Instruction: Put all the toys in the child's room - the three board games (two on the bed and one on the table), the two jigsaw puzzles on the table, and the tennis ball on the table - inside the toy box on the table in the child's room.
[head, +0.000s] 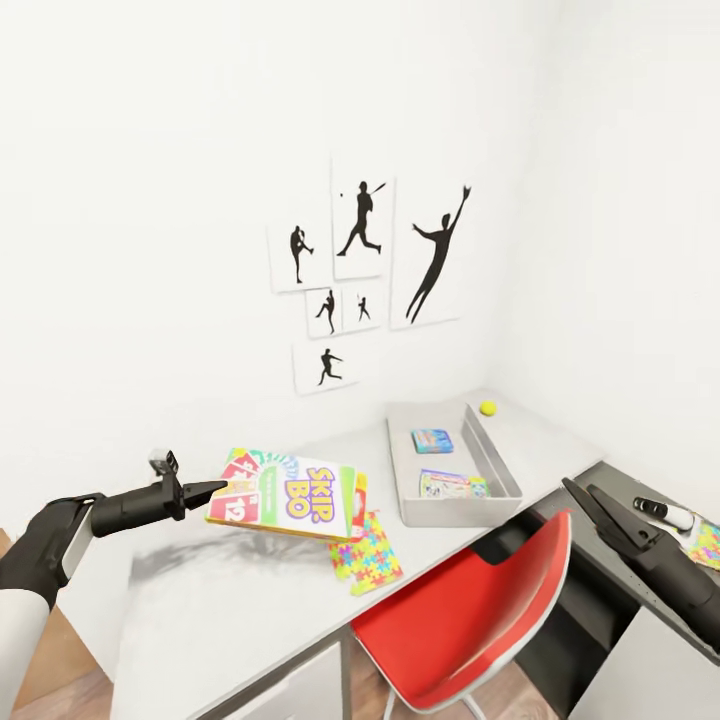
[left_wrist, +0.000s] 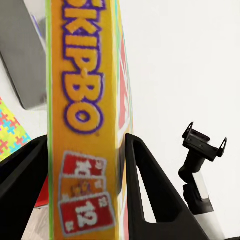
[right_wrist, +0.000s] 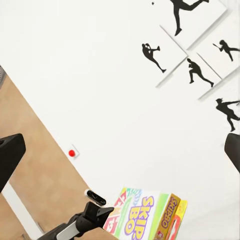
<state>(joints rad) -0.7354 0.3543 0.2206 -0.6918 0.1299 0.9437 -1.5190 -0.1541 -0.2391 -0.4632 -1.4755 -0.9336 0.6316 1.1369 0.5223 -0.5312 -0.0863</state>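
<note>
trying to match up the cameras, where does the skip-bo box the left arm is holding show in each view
Head view: the Skip-Bo box hangs lower centre-left above the table, held at its left end by the left gripper.
Left wrist view: the box's orange edge runs up the picture between the two black fingers.
Right wrist view: the box sits at the bottom edge, right of centre.
Shared landmark: the black silhouette pictures show in the head and right wrist views.

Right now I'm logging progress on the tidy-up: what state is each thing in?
Skip-Bo board game: held above the table, in the left hand.
Toy box: open, two game boxes inside.
Jigsaw puzzle: flat on the table, outside the box.
Tennis ball: on the table, behind the box.
Right hand: empty.
</note>
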